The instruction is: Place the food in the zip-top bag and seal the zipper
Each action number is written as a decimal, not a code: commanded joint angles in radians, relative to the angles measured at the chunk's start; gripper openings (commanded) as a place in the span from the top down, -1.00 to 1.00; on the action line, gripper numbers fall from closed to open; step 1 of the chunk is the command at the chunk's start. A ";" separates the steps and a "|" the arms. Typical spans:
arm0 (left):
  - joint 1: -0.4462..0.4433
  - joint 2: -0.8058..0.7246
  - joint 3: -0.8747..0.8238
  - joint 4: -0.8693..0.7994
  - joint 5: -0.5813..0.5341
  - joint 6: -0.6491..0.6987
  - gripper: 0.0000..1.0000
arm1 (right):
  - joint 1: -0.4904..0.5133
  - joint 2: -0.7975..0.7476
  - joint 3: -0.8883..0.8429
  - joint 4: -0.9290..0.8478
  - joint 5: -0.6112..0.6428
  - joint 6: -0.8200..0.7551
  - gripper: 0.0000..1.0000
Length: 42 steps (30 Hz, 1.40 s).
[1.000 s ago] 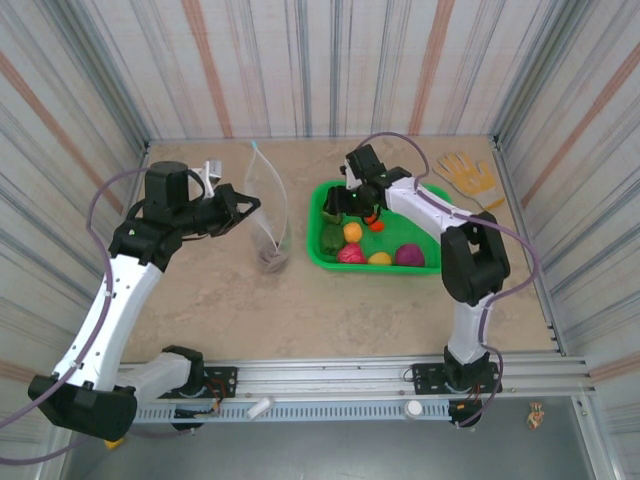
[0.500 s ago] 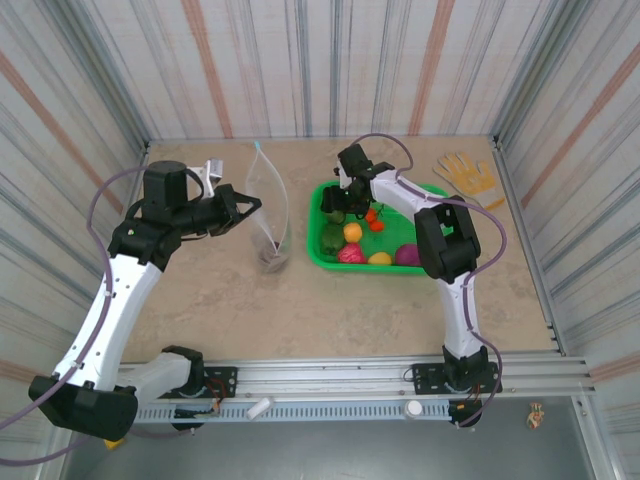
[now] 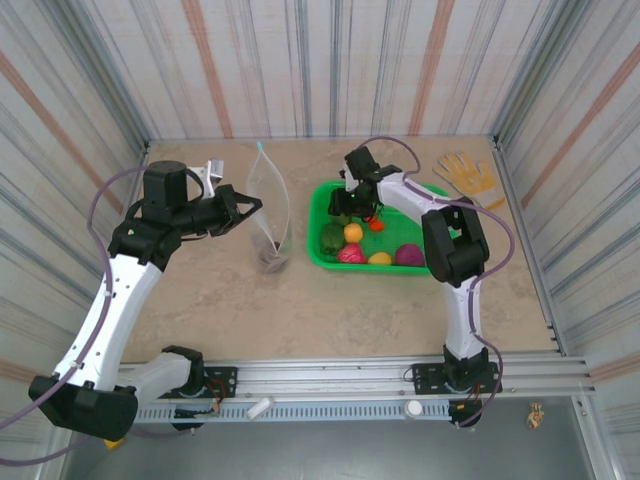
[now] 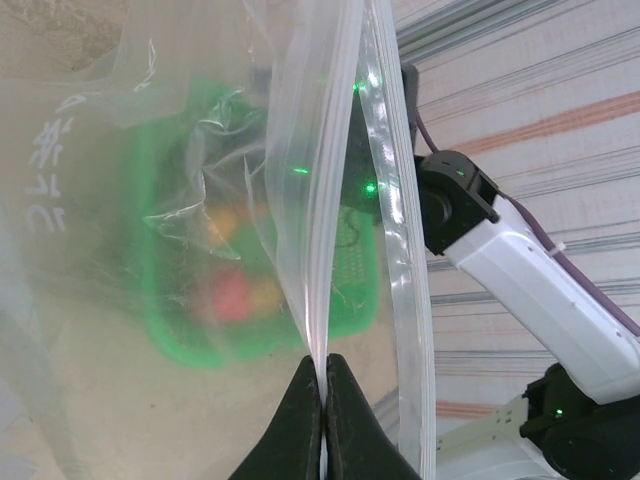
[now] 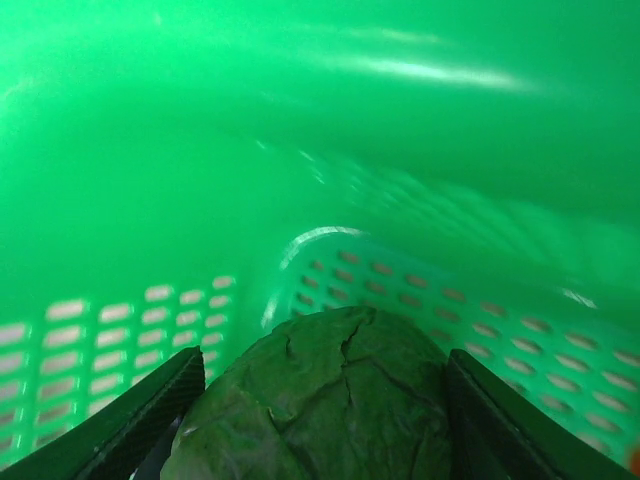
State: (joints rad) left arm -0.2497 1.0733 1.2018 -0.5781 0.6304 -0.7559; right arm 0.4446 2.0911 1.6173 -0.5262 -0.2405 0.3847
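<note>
Right wrist: right gripper (image 5: 325, 368) straddles a wrinkled dark-green vegetable (image 5: 320, 405) at 6 o'clock, grip unclear; left gripper (image 4: 325, 368) pinches the crinkly zip-top bag (image 4: 200, 150).

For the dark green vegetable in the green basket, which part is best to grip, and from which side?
Grip the dark green vegetable across its rounded middle, coming from above. It lies low in the green basket, close to a wall, so a sideways approach looks blocked; its bulging, wrinkled sides should give both jaws a hold.
</note>
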 commanded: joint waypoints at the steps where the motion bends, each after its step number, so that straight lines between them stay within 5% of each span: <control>1: 0.007 0.006 0.027 0.016 0.035 0.008 1.00 | -0.046 -0.146 -0.040 0.024 -0.028 0.033 -0.19; 9: 0.007 0.030 0.034 0.060 0.076 -0.056 1.00 | -0.089 -0.395 -0.074 0.017 -0.096 0.068 -0.16; 17: 0.005 0.063 0.061 0.073 0.086 -0.090 1.00 | -0.014 -0.547 0.101 -0.016 -0.203 0.150 -0.13; 29: 0.004 0.101 0.148 0.015 0.091 -0.087 1.00 | 0.245 -0.416 0.431 -0.130 -0.203 0.113 -0.14; 42: -0.009 0.114 0.168 0.008 0.153 -0.104 1.00 | 0.345 -0.283 0.506 -0.352 0.070 -0.005 -0.17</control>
State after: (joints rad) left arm -0.2508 1.1809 1.3476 -0.5789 0.7334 -0.8440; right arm 0.7769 1.7741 2.0682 -0.7982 -0.2672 0.4248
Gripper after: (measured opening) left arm 0.054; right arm 0.586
